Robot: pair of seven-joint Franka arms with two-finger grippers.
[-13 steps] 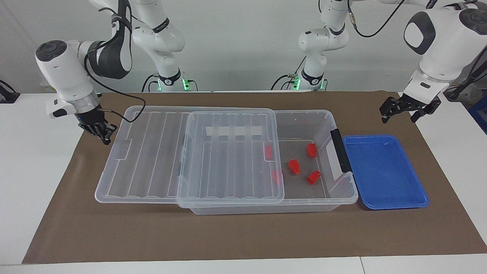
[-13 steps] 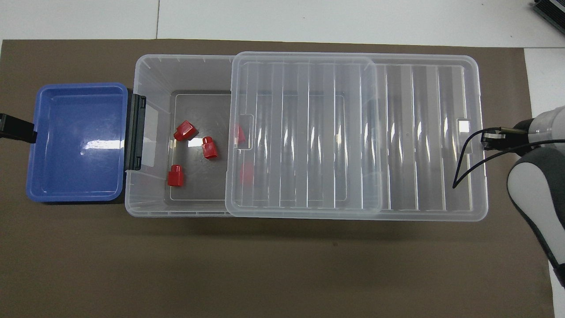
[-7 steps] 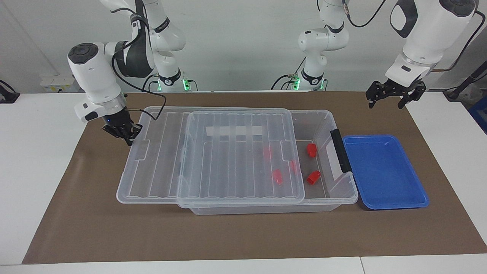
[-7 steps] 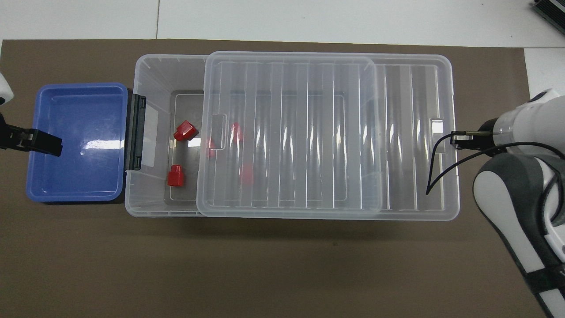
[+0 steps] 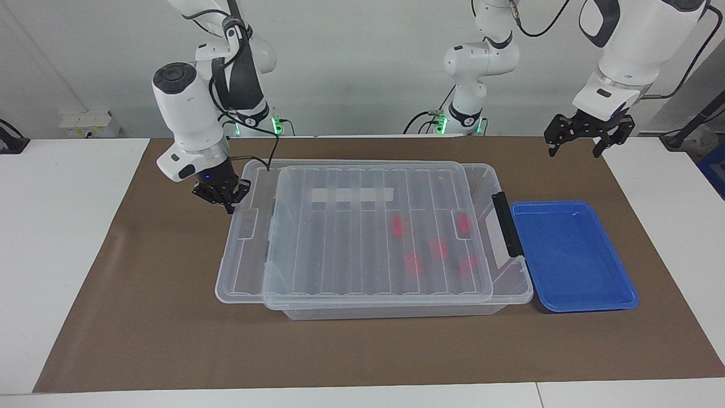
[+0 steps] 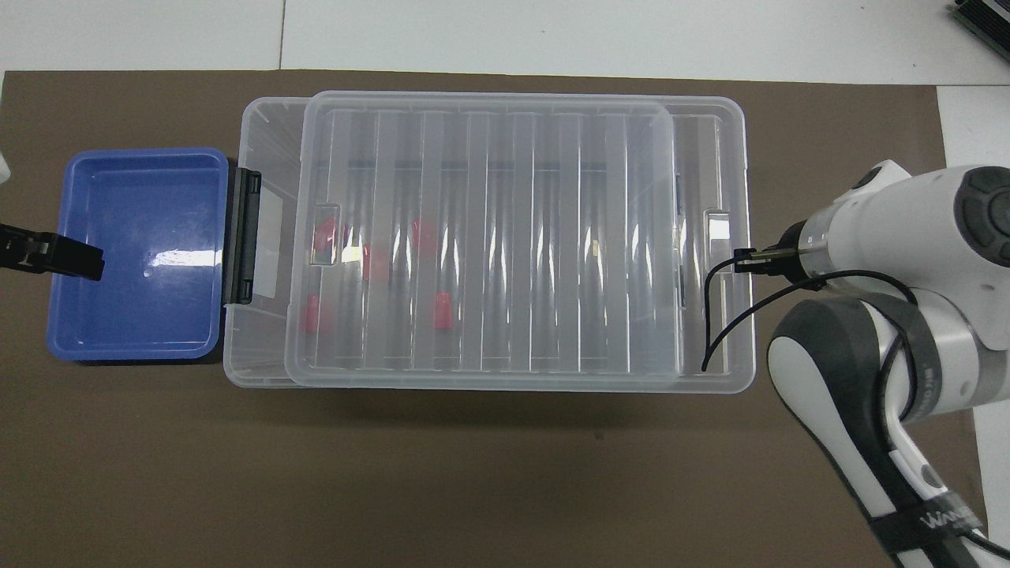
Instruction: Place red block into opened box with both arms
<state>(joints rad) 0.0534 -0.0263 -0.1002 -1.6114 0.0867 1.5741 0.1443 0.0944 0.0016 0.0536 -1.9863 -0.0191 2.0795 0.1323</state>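
Note:
Several red blocks (image 5: 398,225) (image 6: 442,309) lie on the floor of the clear box (image 5: 512,286) (image 6: 260,126), seen through its ribbed lid (image 5: 362,226) (image 6: 489,237). The lid lies on top and covers nearly all of the box, leaving a narrow strip by the black clip (image 5: 506,224) uncovered. My right gripper (image 5: 227,205) is shut and its tip rests against the lid's end toward the right arm's side. My left gripper (image 5: 573,148) (image 6: 55,256) hangs open and holds nothing, up in the air near the blue tray.
A blue tray (image 5: 572,255) (image 6: 134,252) with nothing in it stands against the box's clip end, toward the left arm's end of the table. A brown mat (image 5: 170,340) covers the table under everything.
My right gripper has moved toward the left arm's end, sliding the lid over the box until it covers all the red blocks. My left gripper has moved level a little toward the box.

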